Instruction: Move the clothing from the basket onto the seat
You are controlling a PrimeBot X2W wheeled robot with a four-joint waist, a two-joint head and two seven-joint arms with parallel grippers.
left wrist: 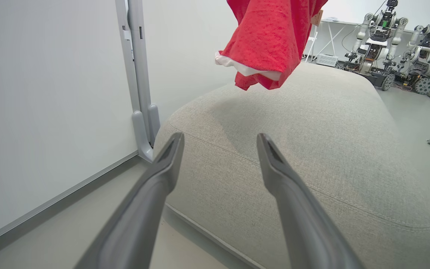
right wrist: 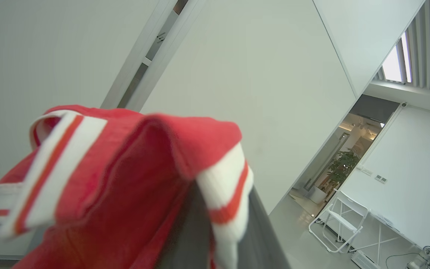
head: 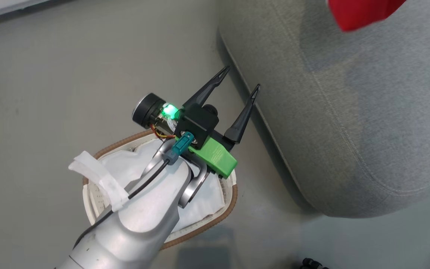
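Observation:
The clothing (left wrist: pixel 271 41), a red jersey with white stripe trim, hangs in the air just above the far part of the grey seat (left wrist: pixel 312 130). In the right wrist view my right gripper (right wrist: pixel 222 209) is shut on the clothing (right wrist: pixel 125 179), which drapes over its dark fingers (right wrist: pixel 263 243) and hides their tips. A corner of the clothing (head: pixel 364 13) shows at the head view's top right, over the seat (head: pixel 349 112). My left gripper (head: pixel 242 79) stands open and holds nothing, above the floor at the seat's edge. The basket (head: pixel 215 220) lies under my left forearm, with its white liner (head: pixel 133 164) showing inside.
A grey metal post (left wrist: pixel 136 74) stands against the white wall beside the seat. Other robots (left wrist: pixel 379 37) are parked beyond the seat's far end. A white folding chair (right wrist: pixel 338 220) stands near a doorway in the right wrist view.

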